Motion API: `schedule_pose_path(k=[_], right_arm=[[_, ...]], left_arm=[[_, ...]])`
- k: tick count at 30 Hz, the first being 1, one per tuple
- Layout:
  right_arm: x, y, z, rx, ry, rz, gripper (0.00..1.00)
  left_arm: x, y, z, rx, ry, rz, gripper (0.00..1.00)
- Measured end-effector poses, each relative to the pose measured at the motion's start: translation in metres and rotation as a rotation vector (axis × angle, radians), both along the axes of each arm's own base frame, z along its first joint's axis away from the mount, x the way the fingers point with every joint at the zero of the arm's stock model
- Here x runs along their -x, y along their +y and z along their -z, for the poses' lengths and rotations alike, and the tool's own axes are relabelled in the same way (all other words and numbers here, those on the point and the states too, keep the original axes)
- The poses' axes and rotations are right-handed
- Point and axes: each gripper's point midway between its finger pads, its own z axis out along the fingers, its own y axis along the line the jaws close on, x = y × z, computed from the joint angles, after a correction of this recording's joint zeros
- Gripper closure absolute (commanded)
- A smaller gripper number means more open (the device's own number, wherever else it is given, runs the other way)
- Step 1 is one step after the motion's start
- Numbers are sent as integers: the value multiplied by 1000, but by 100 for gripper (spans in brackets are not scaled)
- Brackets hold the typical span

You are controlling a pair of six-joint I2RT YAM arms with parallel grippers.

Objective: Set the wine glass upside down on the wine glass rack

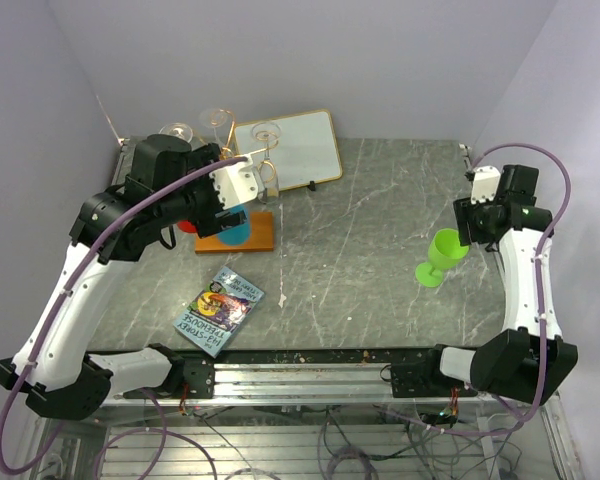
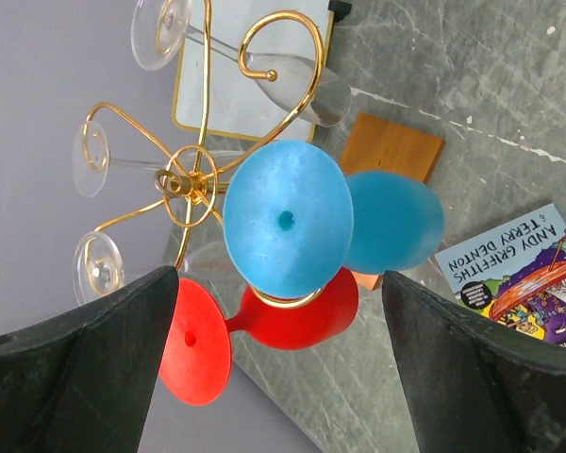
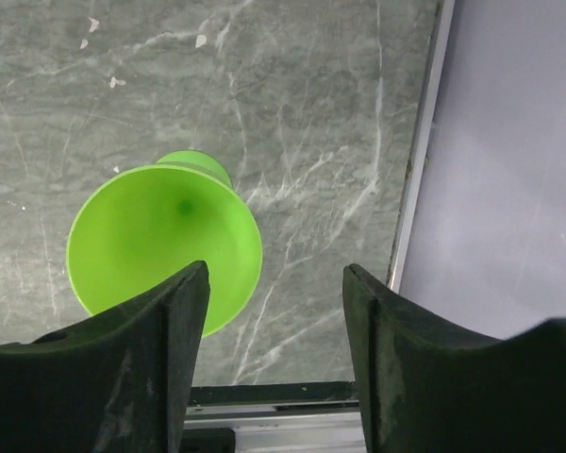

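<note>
Overhead, your left gripper (image 2: 278, 278) masks the wine glass rack (image 1: 264, 236); its wrist view shows jaws apart and a blue glass (image 2: 288, 231) hanging inverted. Your right gripper (image 3: 275, 274), jaws apart, stands beside the green wine glass (image 3: 160, 236).

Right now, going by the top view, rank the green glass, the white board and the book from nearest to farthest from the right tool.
1. Green glass: upright on the right side, just beside the right tool.
2. White board: at the back wall, left of centre.
3. Book: on the left side, near the front edge.
</note>
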Motion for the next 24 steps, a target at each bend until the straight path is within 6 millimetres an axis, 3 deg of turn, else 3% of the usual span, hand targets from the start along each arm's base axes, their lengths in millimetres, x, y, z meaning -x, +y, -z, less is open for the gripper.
schedule_pose_path(k=[7,14,24], right_arm=[[-2,0,20,-25,61,7,66],[1,3,43,-54,125,3,69],[0,8,49,-85,135,-13,74]], left_arm=[[0,0,3,-5,8,0,1],[-2,-1,5,-11,13,3,1],[-6,-3,10,-24,22,8,1]])
